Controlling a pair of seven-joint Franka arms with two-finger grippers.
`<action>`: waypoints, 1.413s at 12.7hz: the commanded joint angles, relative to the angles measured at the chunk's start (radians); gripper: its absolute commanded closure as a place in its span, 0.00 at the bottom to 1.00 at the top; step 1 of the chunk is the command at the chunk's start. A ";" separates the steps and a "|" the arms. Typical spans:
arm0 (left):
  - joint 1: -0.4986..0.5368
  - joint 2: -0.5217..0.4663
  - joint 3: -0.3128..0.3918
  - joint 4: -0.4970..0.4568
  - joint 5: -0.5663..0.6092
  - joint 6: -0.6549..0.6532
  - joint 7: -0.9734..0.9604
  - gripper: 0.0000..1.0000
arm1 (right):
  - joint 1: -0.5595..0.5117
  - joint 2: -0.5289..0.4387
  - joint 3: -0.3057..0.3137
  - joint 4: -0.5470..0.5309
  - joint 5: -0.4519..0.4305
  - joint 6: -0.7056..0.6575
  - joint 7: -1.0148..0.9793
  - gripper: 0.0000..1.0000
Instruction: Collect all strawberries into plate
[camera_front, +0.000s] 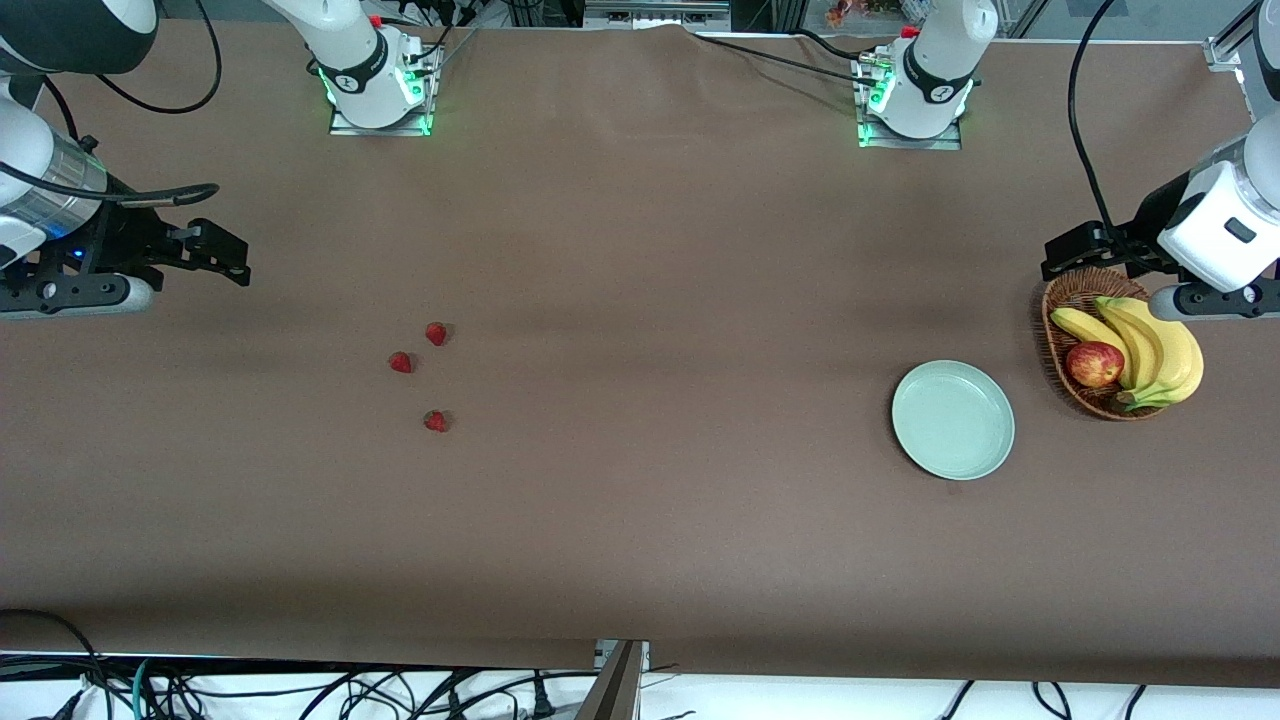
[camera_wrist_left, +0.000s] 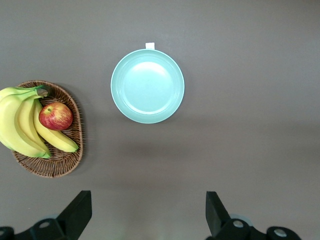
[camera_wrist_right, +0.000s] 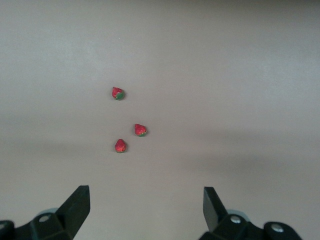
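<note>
The left claw (camera_front: 1062, 258) hides the upper rim of the basket (camera_front: 1058, 330) at the front view's right edge, where its arm is cut off. In both wrist views only the fingertips (camera_wrist_left: 80, 210) show, cropped by the bottom edge. The bananas (camera_wrist_left: 15, 125) run off the left wrist view's edge.

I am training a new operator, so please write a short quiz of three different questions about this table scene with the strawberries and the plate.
1. True or false: one strawberry already lies in the plate.
2. Multiple choice: the wicker basket holds A) bananas and an apple, B) strawberries, C) nothing.
3. Fill in: the three strawberries lie toward the ____ arm's end of the table.

Key:
1. False; the plate is empty, all three berries lie on the tablecloth.
2. A.
3. Right. The right gripper is open above the table near them; the left gripper is open near the basket and the plate.
</note>
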 joint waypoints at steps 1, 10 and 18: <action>-0.001 0.015 -0.002 0.035 0.025 -0.022 0.002 0.00 | -0.004 -0.029 0.005 0.014 -0.021 -0.052 -0.002 0.00; -0.003 0.015 -0.002 0.035 0.022 -0.022 0.002 0.00 | 0.002 -0.016 0.008 0.014 -0.022 -0.045 -0.008 0.00; -0.001 0.018 -0.002 0.035 0.025 -0.020 0.002 0.00 | 0.013 -0.003 0.017 -0.029 -0.011 -0.066 -0.011 0.00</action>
